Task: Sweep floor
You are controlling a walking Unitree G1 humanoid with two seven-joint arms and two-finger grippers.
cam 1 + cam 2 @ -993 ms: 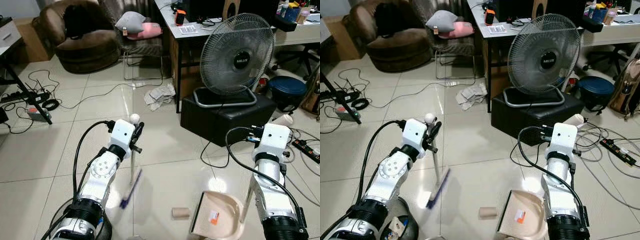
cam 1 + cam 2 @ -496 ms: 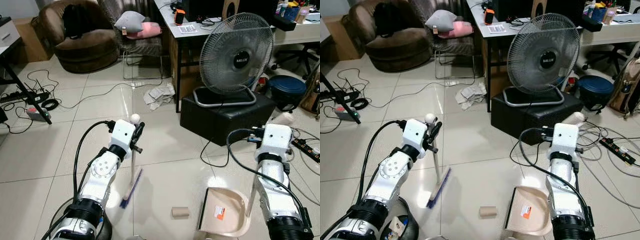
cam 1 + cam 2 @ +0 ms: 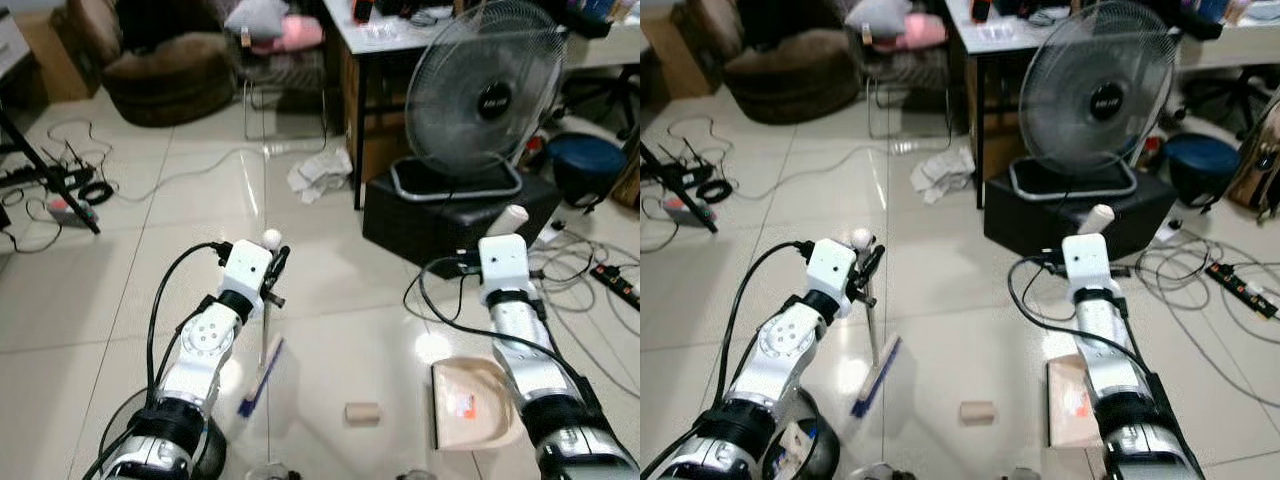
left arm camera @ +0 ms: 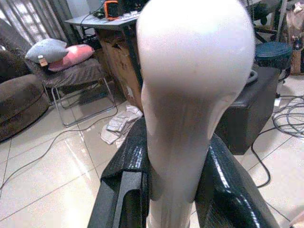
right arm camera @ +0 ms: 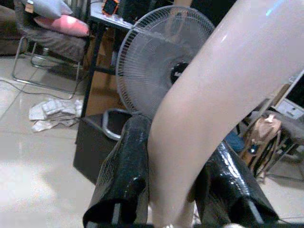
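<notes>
Pale glossy floor tiles (image 3: 330,290) run back to a brown armchair (image 3: 165,60), with loose cables (image 3: 70,185) lying at the far left. Nearer, the left gripper (image 4: 168,190) has its black fingers (image 4: 126,185) pressed against the white broom handle (image 4: 190,95), holding the broom (image 3: 262,370) upright with its blue-bristled head on the tiles. Just right of that head lies a small cardboard tube (image 3: 362,412) (on its side, apart from both tools). Further right, the beige dustpan (image 3: 472,402) rests flat on the floor, its pale handle (image 5: 223,104) clamped between the right gripper (image 5: 180,190)'s fingers. Behind stand a large fan (image 3: 490,95) on a black box (image 3: 455,215), and crumpled paper (image 3: 320,172).
</notes>
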